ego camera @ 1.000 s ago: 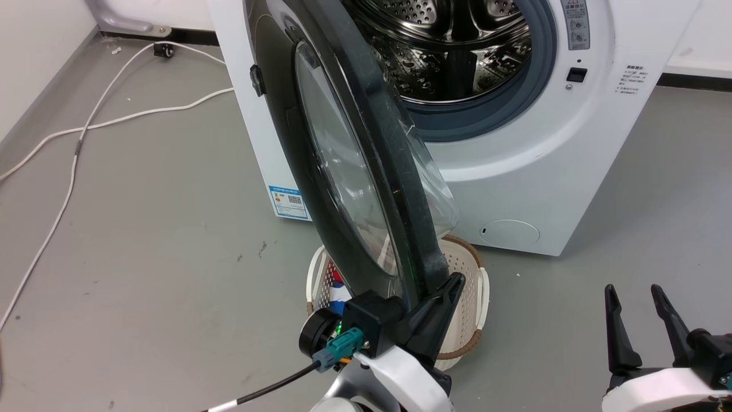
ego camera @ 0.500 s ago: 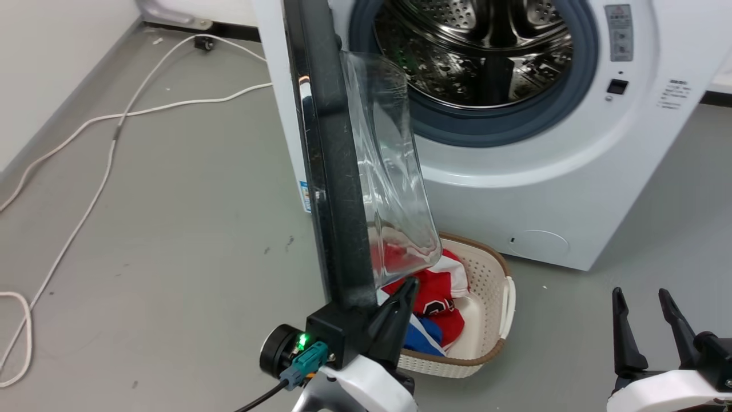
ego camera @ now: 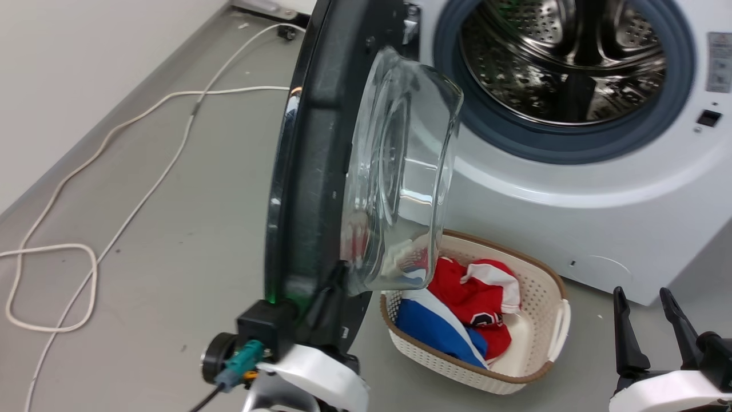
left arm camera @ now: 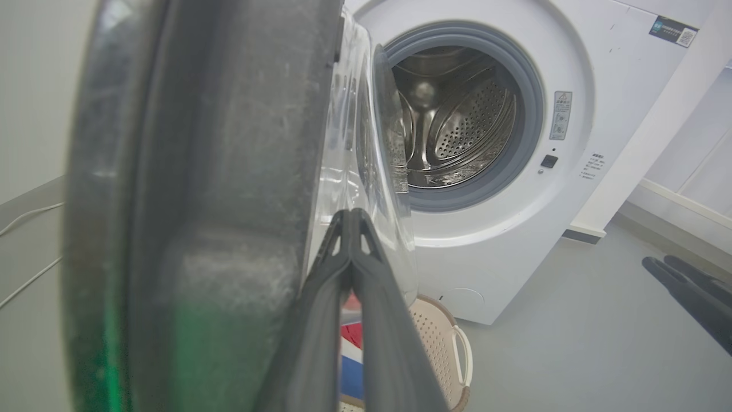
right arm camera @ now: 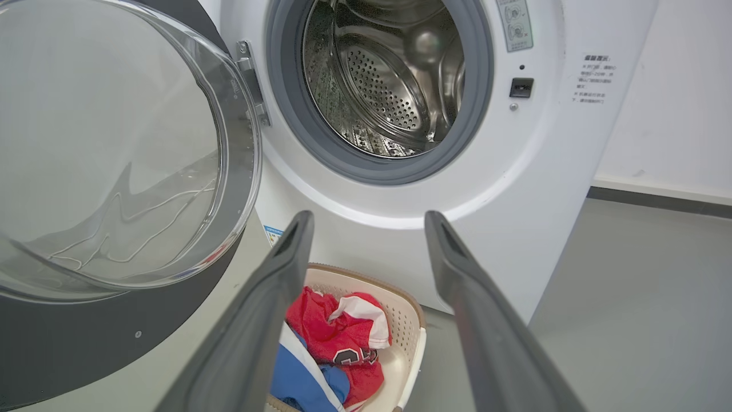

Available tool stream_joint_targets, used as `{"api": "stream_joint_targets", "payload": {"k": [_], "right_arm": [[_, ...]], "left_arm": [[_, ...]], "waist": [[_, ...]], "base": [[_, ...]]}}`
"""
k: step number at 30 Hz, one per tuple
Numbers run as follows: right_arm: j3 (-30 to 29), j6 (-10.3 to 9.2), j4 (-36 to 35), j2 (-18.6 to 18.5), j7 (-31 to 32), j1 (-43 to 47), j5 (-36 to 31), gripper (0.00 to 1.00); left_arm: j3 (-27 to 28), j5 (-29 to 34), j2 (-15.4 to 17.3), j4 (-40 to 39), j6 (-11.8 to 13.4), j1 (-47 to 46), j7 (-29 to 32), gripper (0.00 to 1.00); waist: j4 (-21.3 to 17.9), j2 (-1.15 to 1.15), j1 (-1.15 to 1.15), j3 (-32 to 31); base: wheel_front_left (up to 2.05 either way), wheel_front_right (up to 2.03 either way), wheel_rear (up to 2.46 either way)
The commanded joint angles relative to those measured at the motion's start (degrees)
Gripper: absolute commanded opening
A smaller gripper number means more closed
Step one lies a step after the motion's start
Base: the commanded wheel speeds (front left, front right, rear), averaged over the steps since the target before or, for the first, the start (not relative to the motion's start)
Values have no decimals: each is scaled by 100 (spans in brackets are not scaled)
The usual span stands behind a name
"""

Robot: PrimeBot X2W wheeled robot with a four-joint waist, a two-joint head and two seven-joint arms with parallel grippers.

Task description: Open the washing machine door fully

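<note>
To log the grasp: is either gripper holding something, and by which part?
Nothing is held: the left gripper is shut beside the washing machine door, the right gripper open.

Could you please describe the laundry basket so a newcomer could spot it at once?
Find the white washing machine with its steel drum. On the grey floor before it, beside the open door, sits the laundry basket: cream, perforated, brown-rimmed, holding red, white and blue clothes.

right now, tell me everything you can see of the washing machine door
The washing machine door is a big round disc: glossy black rim, dusty inner face, clear bulging glass bowl in the middle. It stands upright and well open, hinged left of the drum. The left end effector, shut, rests against its inner face beside the bowl.
</note>
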Motion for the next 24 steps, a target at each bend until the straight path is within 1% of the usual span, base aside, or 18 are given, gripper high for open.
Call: {"api": "stream_joint_targets", "payload": {"k": [1, 3, 8, 12, 16, 24], "right_arm": [[-4, -1, -41, 2, 16, 20, 8, 100], [-7, -1, -73, 2, 22, 7, -5, 100], [11, -1, -135, 1, 76, -34, -11, 100], [34, -1, -219, 1, 122, -84, -57, 100], [37, -1, -320, 1, 208, -134, -112, 100], [23, -1, -514, -140, 358, -259, -136, 100]], "left_arm": [[158, -73, 87, 24, 63, 81, -56, 0], [342, -119, 183, 70, 121, 75, -112, 0], [799, -308, 409, 235, 100, 4, -274, 0], [1167, -492, 627, 420, -22, -121, -435, 0], [1569, -709, 813, 683, -151, -260, -621, 0], [2395, -1266, 976, 1346, -414, -582, -888, 0]], "waist": [[199, 0, 0, 6], [304, 0, 0, 18], [447, 0, 0, 98], [448, 0, 0, 235], [359, 0, 0, 426], [152, 0, 0, 838]], "base": [[0, 0, 0], [0, 0, 0], [0, 0, 0], [0, 0, 0], [0, 0, 0], [0, 0, 0]]}}
